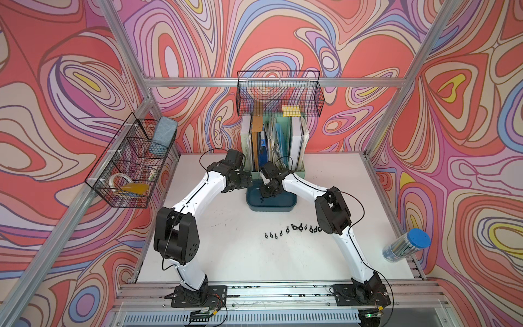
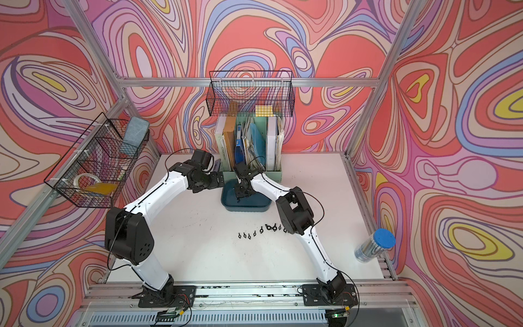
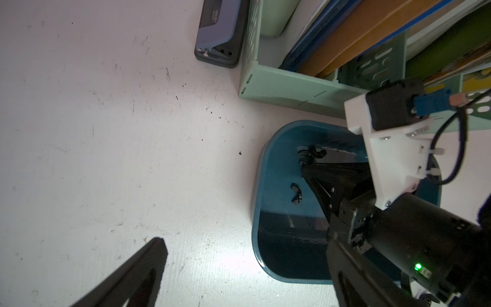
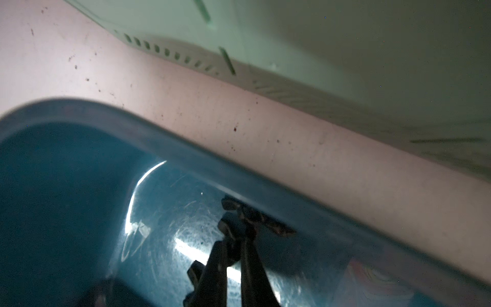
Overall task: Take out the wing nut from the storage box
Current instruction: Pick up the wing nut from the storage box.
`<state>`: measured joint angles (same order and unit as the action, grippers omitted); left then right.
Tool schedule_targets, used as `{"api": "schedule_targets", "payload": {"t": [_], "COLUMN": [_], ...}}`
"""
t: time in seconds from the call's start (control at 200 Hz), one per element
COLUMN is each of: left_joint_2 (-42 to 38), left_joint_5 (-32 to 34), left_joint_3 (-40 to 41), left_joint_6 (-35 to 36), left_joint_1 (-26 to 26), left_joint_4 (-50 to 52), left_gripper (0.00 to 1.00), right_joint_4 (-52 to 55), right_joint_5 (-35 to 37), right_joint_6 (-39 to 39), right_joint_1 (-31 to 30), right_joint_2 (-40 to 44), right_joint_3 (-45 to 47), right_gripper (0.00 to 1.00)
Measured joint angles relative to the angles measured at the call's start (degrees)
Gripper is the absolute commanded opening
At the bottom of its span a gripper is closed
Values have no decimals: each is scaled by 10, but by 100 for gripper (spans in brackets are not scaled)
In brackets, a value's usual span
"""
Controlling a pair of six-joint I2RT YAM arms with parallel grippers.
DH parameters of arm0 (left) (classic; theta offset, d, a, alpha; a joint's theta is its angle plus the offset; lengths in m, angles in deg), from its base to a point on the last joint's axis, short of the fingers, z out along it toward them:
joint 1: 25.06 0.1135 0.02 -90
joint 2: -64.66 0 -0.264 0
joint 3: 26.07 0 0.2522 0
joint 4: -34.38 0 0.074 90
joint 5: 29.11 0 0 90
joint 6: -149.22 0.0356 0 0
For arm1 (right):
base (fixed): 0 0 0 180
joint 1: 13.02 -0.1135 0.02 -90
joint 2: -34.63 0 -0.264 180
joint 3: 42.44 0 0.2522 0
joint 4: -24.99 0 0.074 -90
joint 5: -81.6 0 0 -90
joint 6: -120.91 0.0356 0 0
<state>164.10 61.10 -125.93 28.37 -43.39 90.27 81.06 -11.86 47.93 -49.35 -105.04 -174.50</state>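
The dark teal storage box [image 1: 285, 209] [image 2: 256, 209] sits on the white table in front of the file holder. My right gripper [image 1: 267, 194] [image 4: 236, 240] reaches down into it by the far wall, its fingers pinched shut on a black wing nut [image 4: 252, 215] [image 3: 305, 160]. Another wing nut [image 3: 297, 199] [image 1: 261, 201] lies loose on the box floor. My left gripper [image 3: 245, 239] [image 1: 249, 181] hovers by the box's left side, open wide with nothing between its fingers.
Several black wing nuts [image 1: 294, 228] lie in a row on the table nearer the front. The mint-green file holder [image 1: 297, 170] stands right behind the box, with a dark hole punch [image 3: 218, 34] beside it. A blue-lidded tube [image 1: 406, 246] lies at the right edge.
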Motion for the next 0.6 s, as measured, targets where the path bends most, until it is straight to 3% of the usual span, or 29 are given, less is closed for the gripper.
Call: {"api": "schedule_targets", "payload": {"t": [0.145, 0.501, 0.601], "left_joint_2": [0, -8, -13], "left_joint_5": [0, -36, -70], "left_joint_3": [0, 12, 22], "left_joint_6": [0, -1, -8], "left_joint_1": [0, 3, 12], "left_joint_4": [0, -1, -14], "left_gripper": [99, 99, 92], "right_joint_4": [-5, -39, -50], "right_joint_5": [1, -12, -18], "right_joint_6": [-1, 5, 9], "right_joint_1": [0, 0, 0], "right_joint_2": [0, 45, 81], "right_joint_3": [0, 66, 98], "right_gripper": [0, 0, 0]}}
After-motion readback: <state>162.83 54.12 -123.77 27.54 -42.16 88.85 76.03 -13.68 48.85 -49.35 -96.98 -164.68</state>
